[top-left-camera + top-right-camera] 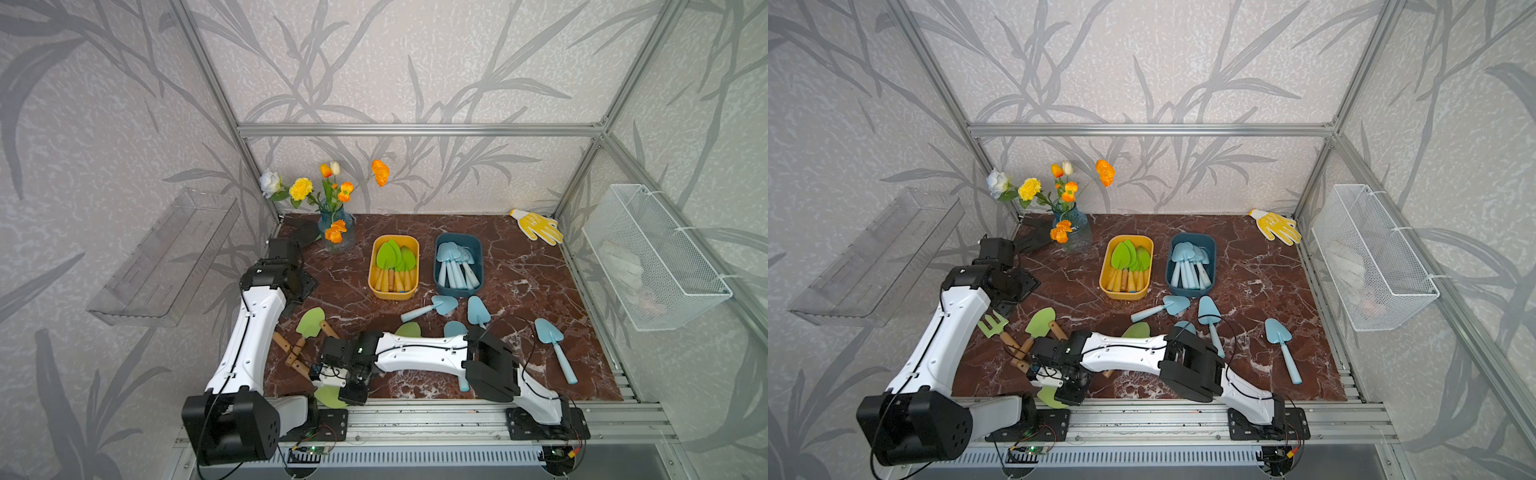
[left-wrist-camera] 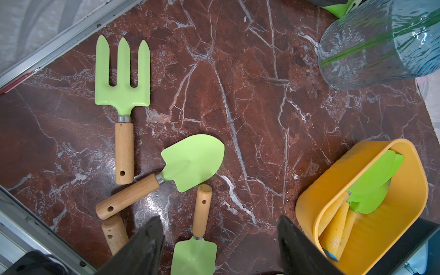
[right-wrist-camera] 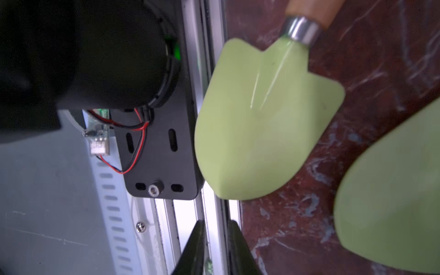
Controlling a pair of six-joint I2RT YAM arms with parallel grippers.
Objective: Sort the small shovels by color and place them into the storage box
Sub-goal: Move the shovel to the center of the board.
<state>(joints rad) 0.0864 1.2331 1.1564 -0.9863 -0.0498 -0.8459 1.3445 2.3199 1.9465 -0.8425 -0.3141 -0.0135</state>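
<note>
Small shovels (image 1: 446, 304) partly sorted by colour on a red-brown marble tabletop (image 1: 519, 282). Green shovels (image 1: 388, 255) with wooden handles stacked in yellow storage box (image 1: 371, 274) at centre of both top views; pale blue shovels (image 1: 455, 264) in dark teal storage box (image 1: 437, 270) just right of it. Blades toward the back wall, handles toward the frame bottom, likely so each pile nests flat and fits. Loose on the table: four blue ones lower right of the boxes, one partly hidden under the right arm (image 1: 419, 349); several green ones lower left, handles close together, beside a three-pronged green fork (image 1: 994, 325), not a shovel and so probably meant to stay out.

Right gripper (image 3: 216, 223) low at the bottom edge of the tabletop, fingers nearly together and holding nothing, just beside a green shovel (image 3: 262, 119) with blade overhanging the metal rail (image 3: 202, 28). Judged a poor spot for a grasp: thin flat blade, handle the better hold. Left gripper (image 2: 219, 217) wide apart and empty, hovering near the green cluster, seemingly spaced to take a wooden handle (image 2: 202, 209).
</note>
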